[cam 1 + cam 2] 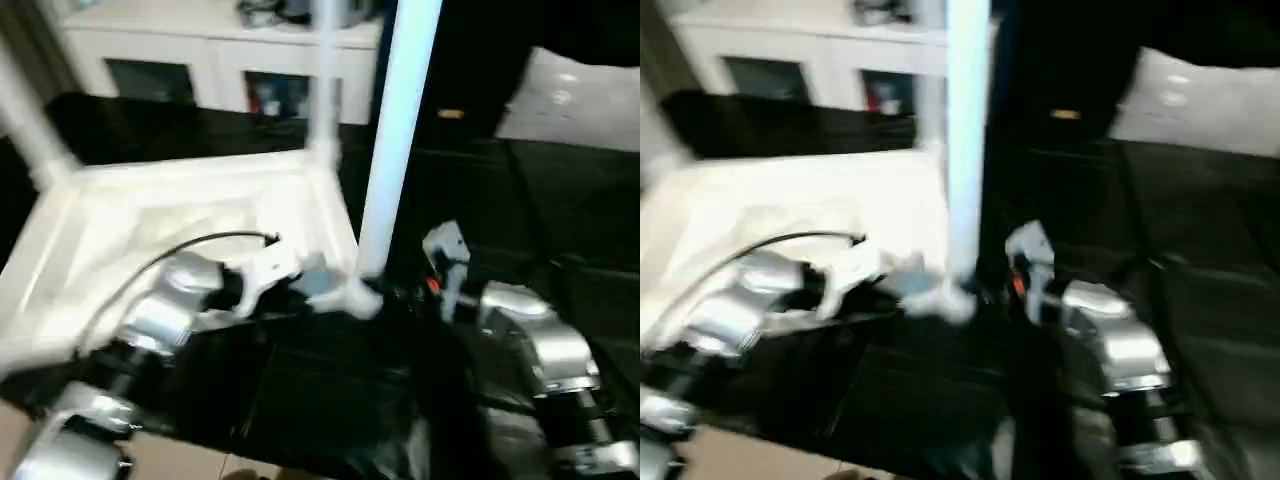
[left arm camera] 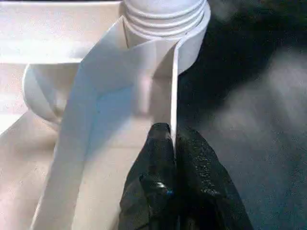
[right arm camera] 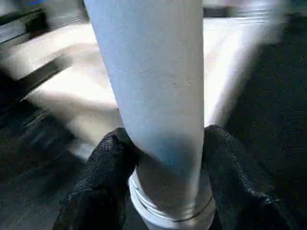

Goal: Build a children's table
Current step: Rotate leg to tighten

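The white tabletop [image 1: 150, 220] lies upside down on a black cover, ribbed underside up. Two legs stand in its corners: one at the far left [image 1: 25, 120] and one at the back right [image 1: 323, 90]. A third leg [image 1: 395, 150] stands upright at the near right corner socket [image 1: 355, 298]. My right gripper [image 3: 163, 143] is shut on this leg just above its threaded end, one black finger on each side. My left gripper [image 2: 172, 136] is shut on the tabletop's thin rim wall [image 2: 173, 86], close to that same corner.
A white cabinet with glass doors [image 1: 200, 60] stands behind the work. The black cover [image 1: 300, 400] spreads over the surface to the right and front. A pale grey patch [image 1: 580, 100] lies at the far right back.
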### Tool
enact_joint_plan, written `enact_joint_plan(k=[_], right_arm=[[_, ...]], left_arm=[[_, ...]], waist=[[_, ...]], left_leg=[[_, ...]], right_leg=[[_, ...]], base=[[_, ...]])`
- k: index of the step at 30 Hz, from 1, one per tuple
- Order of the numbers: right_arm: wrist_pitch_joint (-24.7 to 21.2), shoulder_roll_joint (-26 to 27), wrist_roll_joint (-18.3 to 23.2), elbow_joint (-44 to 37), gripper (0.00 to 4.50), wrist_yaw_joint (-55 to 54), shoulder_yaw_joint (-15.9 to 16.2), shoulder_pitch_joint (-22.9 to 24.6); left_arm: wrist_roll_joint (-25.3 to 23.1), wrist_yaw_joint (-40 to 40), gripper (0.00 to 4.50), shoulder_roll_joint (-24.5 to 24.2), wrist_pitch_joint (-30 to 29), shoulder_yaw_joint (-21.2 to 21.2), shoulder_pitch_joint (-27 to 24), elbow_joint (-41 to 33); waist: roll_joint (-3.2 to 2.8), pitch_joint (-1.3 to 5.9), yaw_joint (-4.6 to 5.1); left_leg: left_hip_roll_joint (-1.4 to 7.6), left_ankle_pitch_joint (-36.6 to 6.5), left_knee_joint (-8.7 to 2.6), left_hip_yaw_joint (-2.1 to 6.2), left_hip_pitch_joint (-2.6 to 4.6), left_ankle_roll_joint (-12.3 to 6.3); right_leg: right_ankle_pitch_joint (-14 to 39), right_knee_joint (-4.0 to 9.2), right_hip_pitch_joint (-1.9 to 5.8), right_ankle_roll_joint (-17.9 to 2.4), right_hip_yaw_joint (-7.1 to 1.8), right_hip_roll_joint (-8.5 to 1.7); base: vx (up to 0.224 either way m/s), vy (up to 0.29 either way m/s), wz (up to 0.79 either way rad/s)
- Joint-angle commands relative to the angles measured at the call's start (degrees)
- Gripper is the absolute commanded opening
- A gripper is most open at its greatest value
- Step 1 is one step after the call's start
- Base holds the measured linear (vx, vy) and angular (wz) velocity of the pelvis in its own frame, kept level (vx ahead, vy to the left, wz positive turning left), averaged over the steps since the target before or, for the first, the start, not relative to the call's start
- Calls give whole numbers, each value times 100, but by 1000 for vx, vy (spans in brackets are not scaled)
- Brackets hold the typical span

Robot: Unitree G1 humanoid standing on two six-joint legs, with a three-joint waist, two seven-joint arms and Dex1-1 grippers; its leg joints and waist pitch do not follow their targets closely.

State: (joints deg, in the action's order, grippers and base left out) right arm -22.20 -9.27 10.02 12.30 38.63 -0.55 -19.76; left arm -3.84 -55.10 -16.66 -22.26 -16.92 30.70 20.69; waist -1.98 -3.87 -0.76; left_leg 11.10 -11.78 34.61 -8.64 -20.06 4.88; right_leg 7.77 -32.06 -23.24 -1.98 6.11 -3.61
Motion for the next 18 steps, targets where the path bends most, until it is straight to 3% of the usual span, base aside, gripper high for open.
enact_joint_plan(k=[1,2,6,8,9,12,15,18], right_arm=[[-181,635,-148,107,193,-859,339,-64],[-164,728,-193,142,193,-1057,304,-77],[13,1157,-307,379,193,-2040,35,-203],[202,1306,-280,401,263,-2262,-123,-220],[297,1342,-294,360,263,-2325,-243,-201],[323,1264,-301,323,291,-2277,-266,-169],[326,977,-227,193,314,-2039,-321,-82],[501,659,-119,109,336,-1653,-371,-20]], left_arm=[[130,608,0,656,-85,-88,347,-210],[98,745,0,743,-119,-72,369,-181],[-58,1492,0,1162,-107,38,514,26],[-137,1695,0,1301,-105,31,572,57],[-218,1604,0,1284,-107,-62,563,23],[-235,1529,0,1203,-87,-93,535,10],[-236,1288,0,923,39,-145,432,-32],[-234,1048,0,680,134,-177,323,-86]], waist=[[-9,400,2],[-18,415,41],[-27,427,88],[-23,441,76],[-53,448,52],[-39,472,15],[-63,496,-14],[-49,511,-36]], left_leg=[[82,-1265,-403,37,-12,-232],[79,-1330,-391,40,26,-239],[83,-1325,-411,39,-4,-391],[88,-1228,-404,23,8,-419],[93,-1118,-410,25,-8,-448],[119,-781,-407,30,-54,-528],[130,-474,-387,29,-75,-626],[144,-307,-370,21,-76,-736]], right_leg=[[3382,595,311,-207,-105,-408],[3235,595,296,-292,-96,-413],[2796,551,328,-452,-90,-436],[2587,537,316,-520,-119,-440],[2399,500,339,-584,-135,-444],[1811,394,377,-786,-173,-450],[1297,306,417,-991,-198,-458],[986,263,429,-1101,-208,-463]], base=[[0,0,0],[0,0,0],[0,0,0],[0,0,0],[0,0,0],[0,0,0],[0,0,0],[0,0,0]])
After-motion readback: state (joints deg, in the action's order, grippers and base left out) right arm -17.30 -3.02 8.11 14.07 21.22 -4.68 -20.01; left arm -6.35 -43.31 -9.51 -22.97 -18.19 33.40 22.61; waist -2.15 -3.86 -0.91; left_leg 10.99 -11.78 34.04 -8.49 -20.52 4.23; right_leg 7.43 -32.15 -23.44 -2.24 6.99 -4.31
